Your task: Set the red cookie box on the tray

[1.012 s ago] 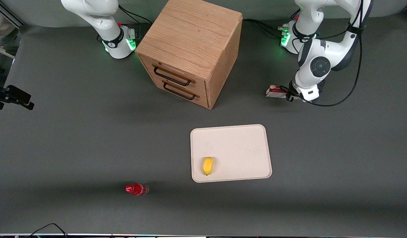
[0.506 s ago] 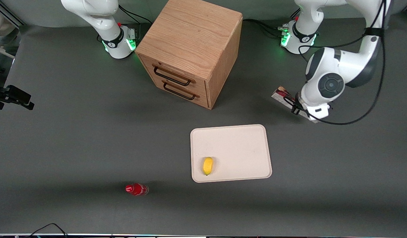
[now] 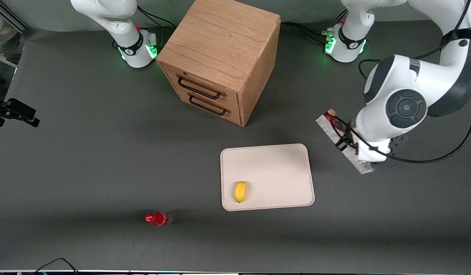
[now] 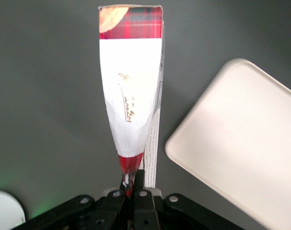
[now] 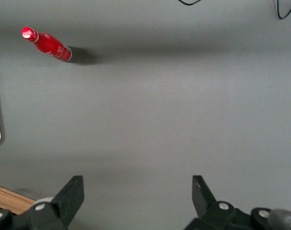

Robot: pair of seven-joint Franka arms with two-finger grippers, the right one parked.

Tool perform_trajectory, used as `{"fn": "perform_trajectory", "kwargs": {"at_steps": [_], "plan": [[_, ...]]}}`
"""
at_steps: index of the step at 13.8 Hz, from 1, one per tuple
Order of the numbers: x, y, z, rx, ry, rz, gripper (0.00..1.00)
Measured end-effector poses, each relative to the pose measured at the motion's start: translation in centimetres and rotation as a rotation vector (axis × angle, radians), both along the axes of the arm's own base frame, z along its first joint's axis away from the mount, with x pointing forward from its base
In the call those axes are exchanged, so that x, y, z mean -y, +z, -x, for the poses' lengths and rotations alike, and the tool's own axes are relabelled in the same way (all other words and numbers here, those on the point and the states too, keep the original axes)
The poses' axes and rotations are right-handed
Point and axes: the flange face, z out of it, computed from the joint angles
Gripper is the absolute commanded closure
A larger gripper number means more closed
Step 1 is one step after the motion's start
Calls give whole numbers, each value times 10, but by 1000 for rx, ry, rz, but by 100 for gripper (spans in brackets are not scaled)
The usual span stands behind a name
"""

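The left arm's gripper (image 4: pixel 132 184) pinches the red cookie box (image 3: pixel 344 140) near the middle of its length, the jaws pressed together on the squeezed cardboard, as the wrist view shows. In that view the red cookie box (image 4: pixel 131 100) stretches straight away from the fingers (image 4: pixel 141 189), its long axis in line with the gripper, with a broad white printed face and a red plaid band at the far end.

From the front, the box is held above the dark grey table (image 3: pixel 86 168), toward the working arm's end and just beside the tray (image 3: pixel 285 168), not over it. Its long axis runs diagonally: the red-printed end points toward the wooden drawer cabinet (image 3: pixel 219 59) and lies farther from the front camera, while the white end lies nearer the camera and is partly covered by the arm's wrist. The box clears the tray's nearest rim without touching it.

The tray lies flat, nearer the front camera than the cabinet. A yellow banana (image 3: pixel 240 191) rests on it near the corner closest to the camera, on the parked arm's side. A small red bottle (image 3: pixel 158 219) lies on the table farther toward the parked arm's end, well apart from the tray.
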Motion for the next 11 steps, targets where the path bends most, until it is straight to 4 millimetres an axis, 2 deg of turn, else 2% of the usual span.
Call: {"fn": "perform_trajectory", "kwargs": {"at_steps": [2,3,6,7,9,10,11], "plan": [[28,-16,-5,-21,-184,49,100],[36,-33,-10,-30,-254,75,100],[49,-110,-30,-29,-389,128,100],[56,-138,-32,-31,-414,131,100],[69,-178,-32,-32,-442,145,100],[74,-190,-33,-24,-448,154,61],[77,-198,-33,-13,-451,164,1]]}}
